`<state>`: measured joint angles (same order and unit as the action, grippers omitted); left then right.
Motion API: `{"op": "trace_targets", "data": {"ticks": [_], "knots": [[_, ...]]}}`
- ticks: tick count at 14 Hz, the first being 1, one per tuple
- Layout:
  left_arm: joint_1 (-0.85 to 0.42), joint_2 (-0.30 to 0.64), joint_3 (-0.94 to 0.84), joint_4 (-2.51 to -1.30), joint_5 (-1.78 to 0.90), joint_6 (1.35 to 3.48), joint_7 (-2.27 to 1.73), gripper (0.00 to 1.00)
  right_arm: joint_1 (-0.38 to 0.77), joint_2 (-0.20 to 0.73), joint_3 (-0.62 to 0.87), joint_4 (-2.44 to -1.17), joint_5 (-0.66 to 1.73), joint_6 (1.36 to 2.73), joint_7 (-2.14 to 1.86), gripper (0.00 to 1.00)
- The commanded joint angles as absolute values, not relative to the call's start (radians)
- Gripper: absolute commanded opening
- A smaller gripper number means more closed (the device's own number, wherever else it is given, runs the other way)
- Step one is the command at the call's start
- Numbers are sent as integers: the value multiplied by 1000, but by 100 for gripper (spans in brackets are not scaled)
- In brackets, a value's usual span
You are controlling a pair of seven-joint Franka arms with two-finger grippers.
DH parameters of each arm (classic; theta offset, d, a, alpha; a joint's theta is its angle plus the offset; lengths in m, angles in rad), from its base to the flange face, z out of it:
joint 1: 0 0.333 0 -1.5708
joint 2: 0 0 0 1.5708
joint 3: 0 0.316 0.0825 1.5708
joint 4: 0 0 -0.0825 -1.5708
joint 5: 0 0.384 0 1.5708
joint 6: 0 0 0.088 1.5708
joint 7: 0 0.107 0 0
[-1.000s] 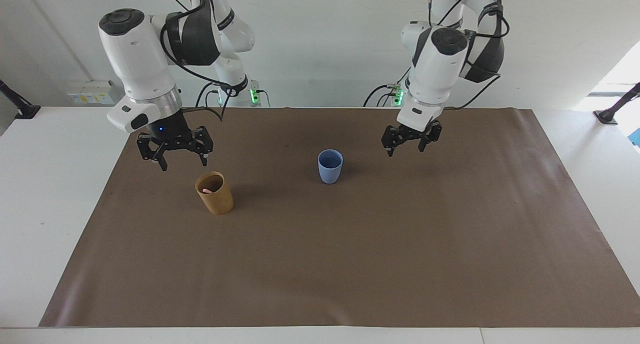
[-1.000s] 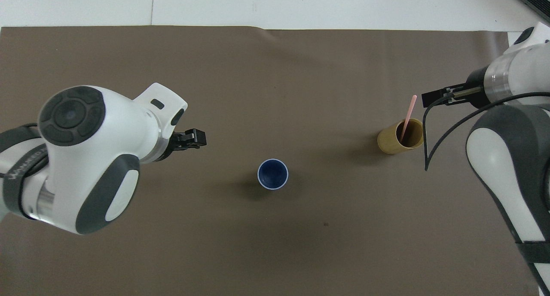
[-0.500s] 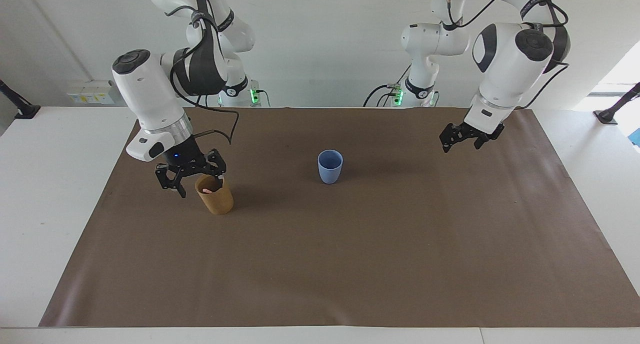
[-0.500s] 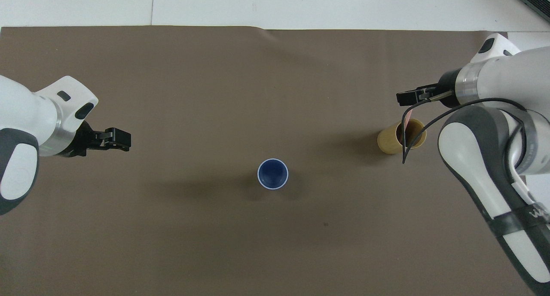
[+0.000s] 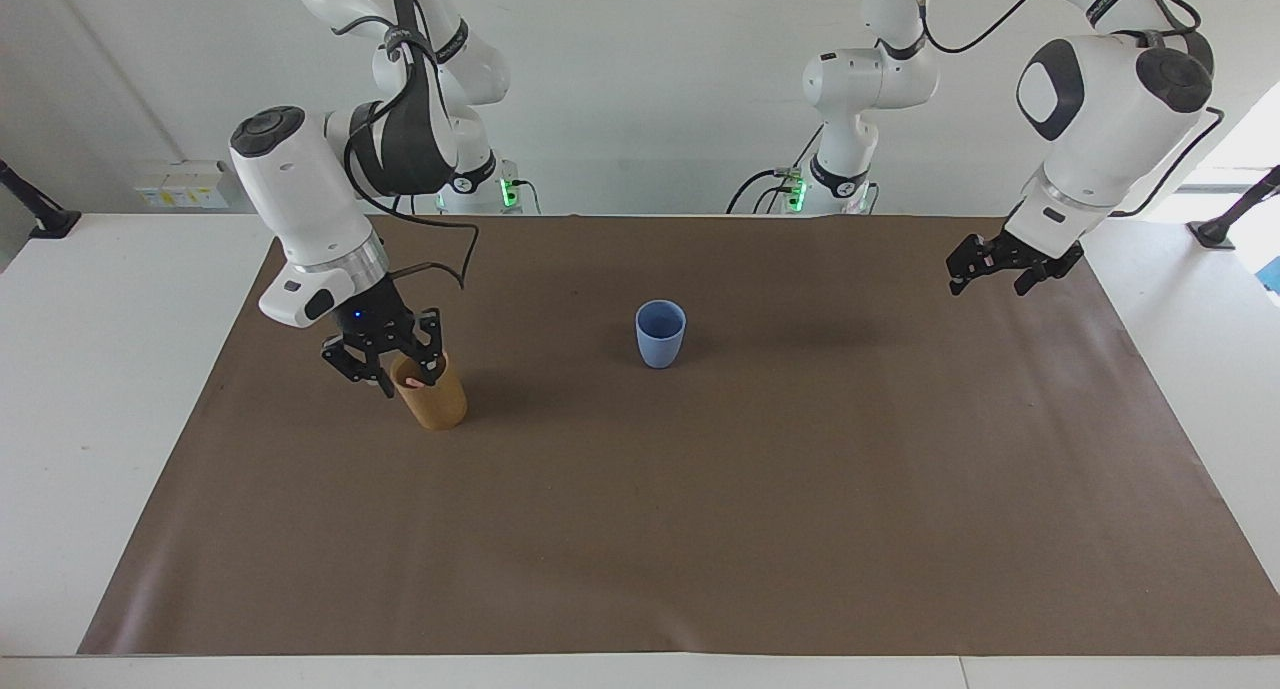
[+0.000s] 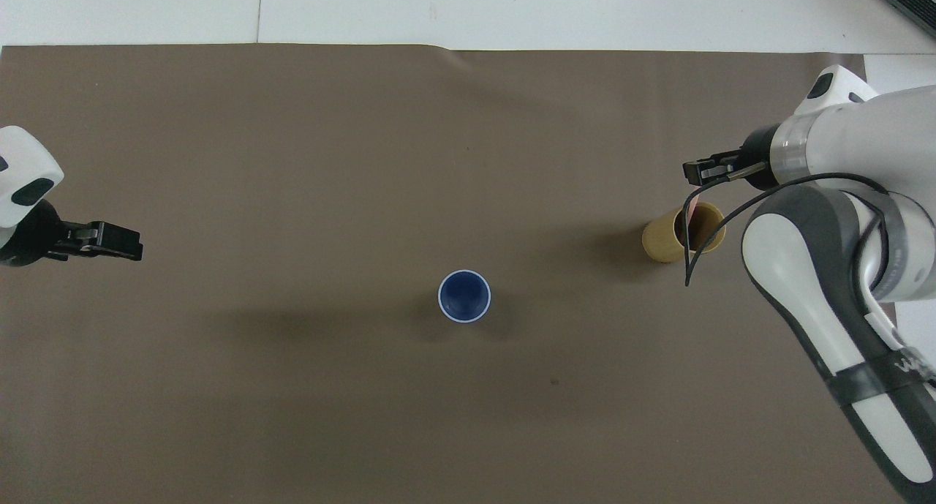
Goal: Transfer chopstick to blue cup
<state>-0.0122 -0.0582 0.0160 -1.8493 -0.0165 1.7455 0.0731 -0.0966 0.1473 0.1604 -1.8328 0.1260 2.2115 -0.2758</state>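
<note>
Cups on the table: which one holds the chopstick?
The tan-brown cup, under the right hand; a pink chopstick shows inside. The blue cup looks empty.

Both views are bright and evenly lit, with sharp focus throughout. Soft, diffuse shadows lie on the brown mat (image 5: 700, 529) beside the blue cup (image 5: 660, 333), toward the left arm's end of the table (image 5: 110, 389). Daylight glare whitens the window (image 5: 1245, 159) near the left arm.
</note>
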Motion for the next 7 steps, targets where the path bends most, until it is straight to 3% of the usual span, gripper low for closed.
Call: {"op": "trace_targets", "data": {"ticks": [1,7], "knots": [[-8,-32,2,-1700,8,1628,83,100,-107,120,160,-1864,156,2220,-324,0],[-18,-18,-6,-1560,6,1517,81,100,-107,95,160,-1829,156,2209,-311,0]]}}
